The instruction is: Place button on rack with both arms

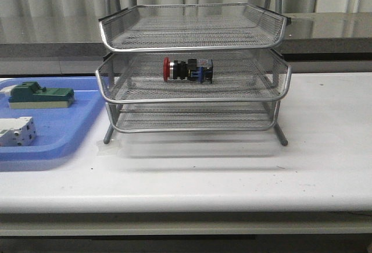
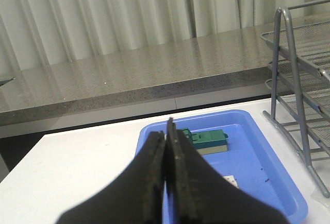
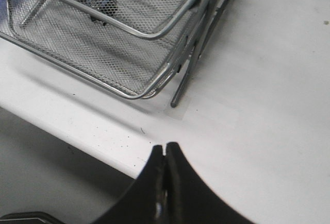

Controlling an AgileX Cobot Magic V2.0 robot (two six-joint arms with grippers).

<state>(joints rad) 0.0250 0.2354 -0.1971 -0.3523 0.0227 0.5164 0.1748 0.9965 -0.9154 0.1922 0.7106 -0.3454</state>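
Claws first: the left claw (image 2: pixel 166 172) is clenched on nothing, hanging above the blue tray (image 2: pixel 268 162) where a green block (image 2: pixel 206 139) lies; the right claw (image 3: pixel 164 183) is likewise pressed closed and empty, poised over the front edge of the tabletop (image 3: pixel 268 105) near a corner leg of the rack (image 1: pixel 192 67). Neither arm shows in the front view. The button (image 1: pixel 187 70) lies on its side in the rack's middle tier, red cap to the left. It looks small, rigid and light, liable to roll; the black body behind the collar seems the surest place to pinch.
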